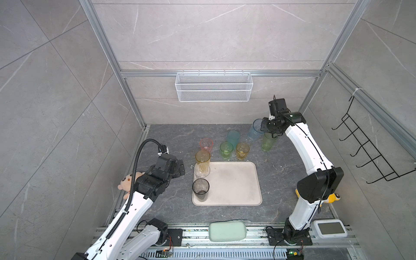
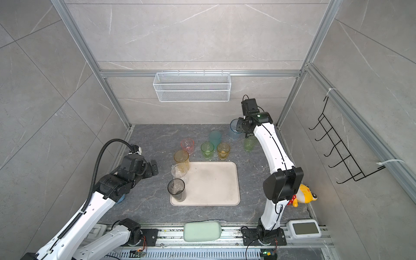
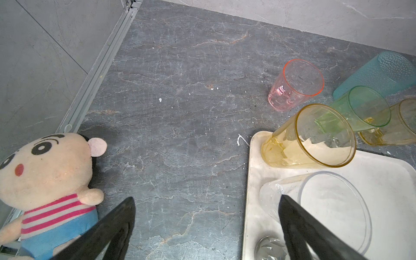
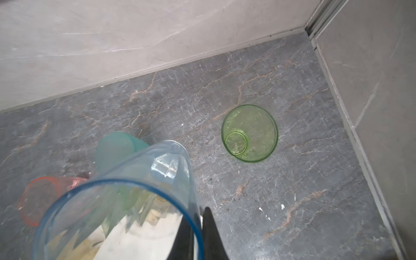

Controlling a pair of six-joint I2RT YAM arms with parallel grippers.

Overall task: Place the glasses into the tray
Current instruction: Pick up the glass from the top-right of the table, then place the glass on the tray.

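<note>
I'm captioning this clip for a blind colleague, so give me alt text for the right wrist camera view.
The right gripper pinches the rim of a tilted pale blue glass, which fills the foreground. Apart from it a green glass stands upright on the dark stone counter; a teal glass and a pink glass show partly behind the blue one.

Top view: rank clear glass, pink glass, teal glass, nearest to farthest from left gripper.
1. clear glass: on the tray, at its left edge, right beside the left gripper.
2. pink glass: behind the tray's far-left corner.
3. teal glass: farther back, toward the right arm.
</note>
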